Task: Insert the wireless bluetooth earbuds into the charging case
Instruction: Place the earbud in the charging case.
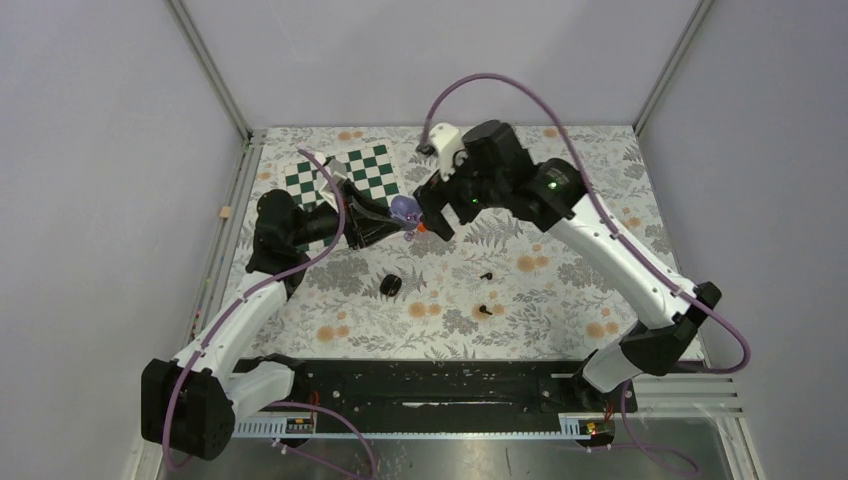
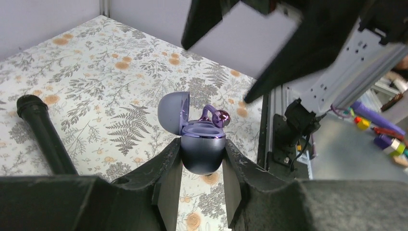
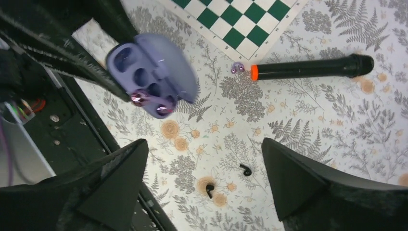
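Observation:
My left gripper [image 2: 202,161] is shut on the lower half of the open purple charging case [image 2: 202,151], held above the table with its lid [image 2: 172,113] swung back. A pale purple earbud [image 2: 216,117] rests on the case's top, its stem sticking out. In the right wrist view the case [image 3: 149,72] hangs blurred at upper left. My right gripper [image 3: 204,144] stands wide open with nothing between its fingers, just right of the case [image 1: 405,208]. Another purple earbud [image 3: 235,68] lies on the table. Two black earbuds [image 3: 246,169] [image 3: 210,190] lie below my right gripper.
A black microphone [image 3: 308,67] with an orange end lies beside the loose purple earbud. A green-and-white chessboard [image 1: 350,175] lies at the back left. A small round black object [image 1: 391,286] sits left of the black earbuds [image 1: 486,275]. A floral cloth [image 1: 560,290] covers the table.

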Available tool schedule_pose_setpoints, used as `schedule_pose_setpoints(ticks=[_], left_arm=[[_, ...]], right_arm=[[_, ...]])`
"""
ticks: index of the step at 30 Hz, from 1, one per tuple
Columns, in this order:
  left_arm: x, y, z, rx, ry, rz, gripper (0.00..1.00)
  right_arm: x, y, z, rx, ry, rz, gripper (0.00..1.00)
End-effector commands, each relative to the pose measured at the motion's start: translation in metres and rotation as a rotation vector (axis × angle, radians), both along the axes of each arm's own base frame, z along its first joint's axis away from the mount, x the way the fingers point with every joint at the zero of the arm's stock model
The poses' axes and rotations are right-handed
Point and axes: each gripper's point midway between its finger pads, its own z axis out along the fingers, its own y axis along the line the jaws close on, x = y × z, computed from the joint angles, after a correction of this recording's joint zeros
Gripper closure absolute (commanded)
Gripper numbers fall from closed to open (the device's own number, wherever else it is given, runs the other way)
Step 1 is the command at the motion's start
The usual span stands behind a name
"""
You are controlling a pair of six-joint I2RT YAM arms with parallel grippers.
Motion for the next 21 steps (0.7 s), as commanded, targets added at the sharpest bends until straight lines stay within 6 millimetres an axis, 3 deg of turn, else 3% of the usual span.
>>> schedule_pose_setpoints(ticks=[1,4,10,21], left_arm=[[-0.022,-0.001,0.011,0.029,-0.251,-0.112,1.0],[-0.026,-0.001,0.01,0.056,-0.307,-0.146,1.0],[-0.027,-0.002,0.007,0.103,-0.364,-0.169,1.0],[-0.03,-0.001,0.014,0.11,-0.363,-0.17,1.0]], right_arm=[[-0.021,-0.008,0.043,0.251,0.171,-0.066,0.01],[-0.032,0.006,0.036,0.262,0.252,0.034,0.01],[-0.036,0.026,0.02,0.224,0.374,0.128,0.0],[-0.03,0.028,0.003,0.194,0.402,0.127,0.06]])
